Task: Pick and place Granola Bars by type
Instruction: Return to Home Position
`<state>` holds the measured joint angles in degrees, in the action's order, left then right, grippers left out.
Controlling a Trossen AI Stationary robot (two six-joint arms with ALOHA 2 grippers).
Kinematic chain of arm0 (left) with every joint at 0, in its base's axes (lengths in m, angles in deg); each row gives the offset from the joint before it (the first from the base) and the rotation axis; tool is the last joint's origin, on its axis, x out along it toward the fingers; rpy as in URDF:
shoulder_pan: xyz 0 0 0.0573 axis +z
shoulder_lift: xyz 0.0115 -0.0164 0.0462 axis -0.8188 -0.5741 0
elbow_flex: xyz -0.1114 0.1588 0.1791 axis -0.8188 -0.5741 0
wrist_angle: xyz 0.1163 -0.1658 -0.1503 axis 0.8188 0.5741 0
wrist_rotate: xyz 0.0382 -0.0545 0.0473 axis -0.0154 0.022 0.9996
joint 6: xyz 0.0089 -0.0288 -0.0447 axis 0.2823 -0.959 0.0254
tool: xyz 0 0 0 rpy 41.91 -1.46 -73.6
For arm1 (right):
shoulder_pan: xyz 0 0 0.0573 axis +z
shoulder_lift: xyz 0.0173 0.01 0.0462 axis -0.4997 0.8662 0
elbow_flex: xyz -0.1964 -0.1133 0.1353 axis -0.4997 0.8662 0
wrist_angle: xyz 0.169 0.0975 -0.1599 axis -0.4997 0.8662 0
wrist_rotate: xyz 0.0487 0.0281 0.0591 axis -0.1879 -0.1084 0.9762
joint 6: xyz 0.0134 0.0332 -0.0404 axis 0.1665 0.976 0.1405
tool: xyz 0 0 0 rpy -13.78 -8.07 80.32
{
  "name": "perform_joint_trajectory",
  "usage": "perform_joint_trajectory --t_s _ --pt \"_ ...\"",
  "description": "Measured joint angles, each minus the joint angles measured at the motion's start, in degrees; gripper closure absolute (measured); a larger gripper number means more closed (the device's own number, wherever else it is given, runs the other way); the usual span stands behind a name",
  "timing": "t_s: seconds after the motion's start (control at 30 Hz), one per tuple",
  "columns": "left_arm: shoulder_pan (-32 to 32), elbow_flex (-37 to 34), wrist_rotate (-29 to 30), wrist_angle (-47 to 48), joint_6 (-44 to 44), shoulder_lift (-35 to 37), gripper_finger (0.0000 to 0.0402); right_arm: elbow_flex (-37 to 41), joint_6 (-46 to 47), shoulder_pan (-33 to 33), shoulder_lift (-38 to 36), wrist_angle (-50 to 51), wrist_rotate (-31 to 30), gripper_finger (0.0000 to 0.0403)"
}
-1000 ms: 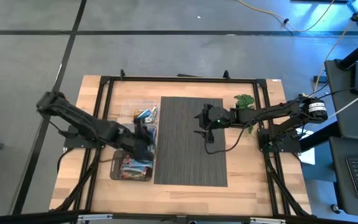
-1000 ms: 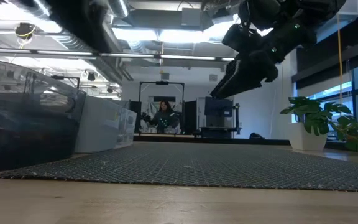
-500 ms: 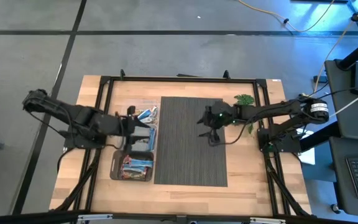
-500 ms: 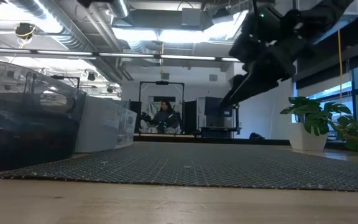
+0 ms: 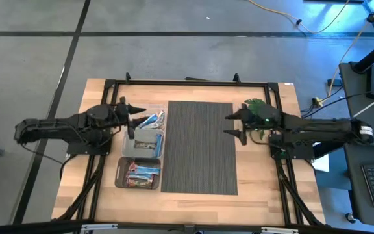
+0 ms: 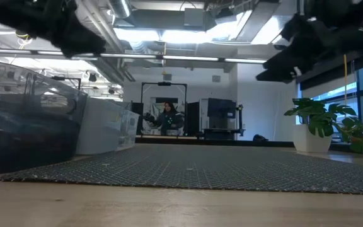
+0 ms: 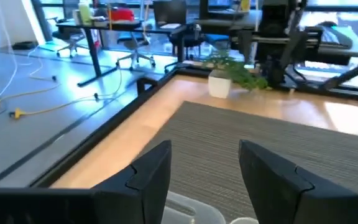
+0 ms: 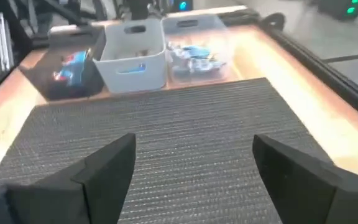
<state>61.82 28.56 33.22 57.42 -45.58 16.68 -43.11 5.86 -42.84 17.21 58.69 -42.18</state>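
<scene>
Blue-wrapped granola bars (image 5: 151,120) lie in the far clear bin (image 8: 194,53). Red-orange and blue bars (image 5: 138,174) lie in the near bin (image 8: 67,71). A white bin (image 5: 145,144) stands between them. My left gripper (image 5: 130,117) is open and empty beside the far bin, pointing toward the mat (image 5: 200,146); the left wrist view (image 7: 204,174) shows its fingers apart. My right gripper (image 5: 230,125) is open and empty at the mat's right edge, facing the bins; it also shows in the right wrist view (image 8: 194,168).
The three bins stand in a row along the mat's left edge. A green plant sprig in a white pot (image 5: 257,106) stands at the far right, close to my right arm. A black frame (image 5: 187,82) runs around the table. A person (image 6: 167,118) sits in the room beyond.
My left gripper has drawn back from over the bins toward the table's far left and now lies level. My right gripper has gone from over the mat's middle toward the table's right edge and has tipped from pointing down to level.
</scene>
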Motion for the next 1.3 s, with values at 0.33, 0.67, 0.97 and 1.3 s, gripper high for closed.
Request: perform_joint_trajectory --t_s 0.33,0.67,0.97,1.3 --pt "10.87 -10.47 -6.19 -10.16 1.44 9.03 0.0222 9.85 4.14 -0.3 -19.09 -0.24 -3.39 0.0079" --pt "13.66 -15.67 -7.5 -11.93 1.0 15.21 0.0222 17.6 7.24 -2.73 -29.69 -0.04 -5.46 0.0079" --pt "13.66 -19.58 -8.46 -11.84 -0.66 22.08 0.0222 20.4 6.94 -2.78 -36.99 0.91 -5.46 0.0079" --pt "13.63 -20.45 -8.29 -7.6 -1.64 26.0 0.0222 20.4 4.45 -2.77 -45.81 5.82 -5.92 0.0079"
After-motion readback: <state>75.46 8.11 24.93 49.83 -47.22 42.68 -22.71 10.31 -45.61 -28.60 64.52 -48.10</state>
